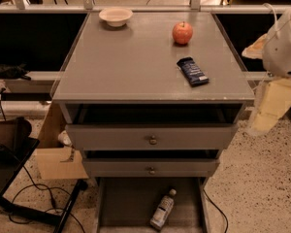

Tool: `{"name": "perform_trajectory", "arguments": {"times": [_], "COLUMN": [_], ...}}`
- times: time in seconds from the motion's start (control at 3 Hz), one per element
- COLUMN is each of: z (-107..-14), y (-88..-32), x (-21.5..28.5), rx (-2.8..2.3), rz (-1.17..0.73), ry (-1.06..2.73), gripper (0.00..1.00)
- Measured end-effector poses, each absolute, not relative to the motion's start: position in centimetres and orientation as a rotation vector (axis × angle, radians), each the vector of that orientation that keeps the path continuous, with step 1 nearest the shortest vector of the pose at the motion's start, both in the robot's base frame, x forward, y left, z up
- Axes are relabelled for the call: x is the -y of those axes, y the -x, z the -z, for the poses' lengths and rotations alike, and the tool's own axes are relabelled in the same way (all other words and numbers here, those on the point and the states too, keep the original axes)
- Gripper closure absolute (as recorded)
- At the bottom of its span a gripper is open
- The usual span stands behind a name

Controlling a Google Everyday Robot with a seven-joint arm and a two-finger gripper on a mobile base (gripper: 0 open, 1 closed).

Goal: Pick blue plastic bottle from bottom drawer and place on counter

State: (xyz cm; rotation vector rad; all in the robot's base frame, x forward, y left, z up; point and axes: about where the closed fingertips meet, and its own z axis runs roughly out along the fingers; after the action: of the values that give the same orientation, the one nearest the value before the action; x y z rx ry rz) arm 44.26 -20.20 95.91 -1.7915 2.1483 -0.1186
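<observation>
One blue plastic bottle [163, 209] is lying on its side in the bottom drawer [126, 203], slightly right of the middle, its white cap pointing far and right and its clear body wearing a pale label. Three drawers are showing in all: this shallow open tray with its plain flat grey floor, and two knobbed drawers [111, 137] above it, both sitting slightly pulled out, each carrying one small round knob [153, 140]. On the counter [131, 62], a wide matte grey rectangle, three things are resting well apart: one shallow pale bowl [116, 16] at the far left, one round red apple [182, 33] at the far right, and one flat dark blue snack bar [192, 71] nearer, on the right. The single gripper [269, 113] is hanging off the right side of the cabinet, a pale cream blocky shape under a rounded white arm housing, touching neither counter nor bottle; whether it is spread or closed I cannot tell. One brown cardboard box [58, 154] is leaning at the cabinet's left on the speckled floor [252, 178].
</observation>
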Motion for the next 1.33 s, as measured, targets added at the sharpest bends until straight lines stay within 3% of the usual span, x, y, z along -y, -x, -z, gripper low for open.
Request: {"name": "perform_trajectory", "arguments": {"times": [0.67,1.33], "z": [-88.8,-70.7], "y": [-38.8,-32.6], "x": [20.2,20.5], "rx": [-1.940,-1.793], "rz": [0.160,0.008], "ry": [1.875,2.145], "gripper": [0.00,0.00]}}
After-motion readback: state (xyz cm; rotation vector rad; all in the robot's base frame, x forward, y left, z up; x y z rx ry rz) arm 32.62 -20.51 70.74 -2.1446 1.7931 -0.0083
